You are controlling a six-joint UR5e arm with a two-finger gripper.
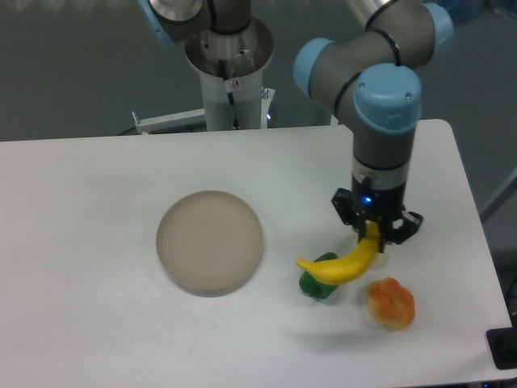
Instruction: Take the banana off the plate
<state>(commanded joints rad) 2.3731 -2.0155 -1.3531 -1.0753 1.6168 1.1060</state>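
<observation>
Gripper (375, 235) is clamped on one end of the banana (346, 263), which hangs off toward 8 o'clock, well clear of the plate (209, 241) at 9; end-grip looks weak; could swivel or drop onto the green pepper (318, 284) w/ orange fruit (391, 302) nearby

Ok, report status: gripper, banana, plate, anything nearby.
Gripper shut on banana at one end. Plate bare, banana off to its right. Green pepper under banana tip; orange fruit close by.
</observation>
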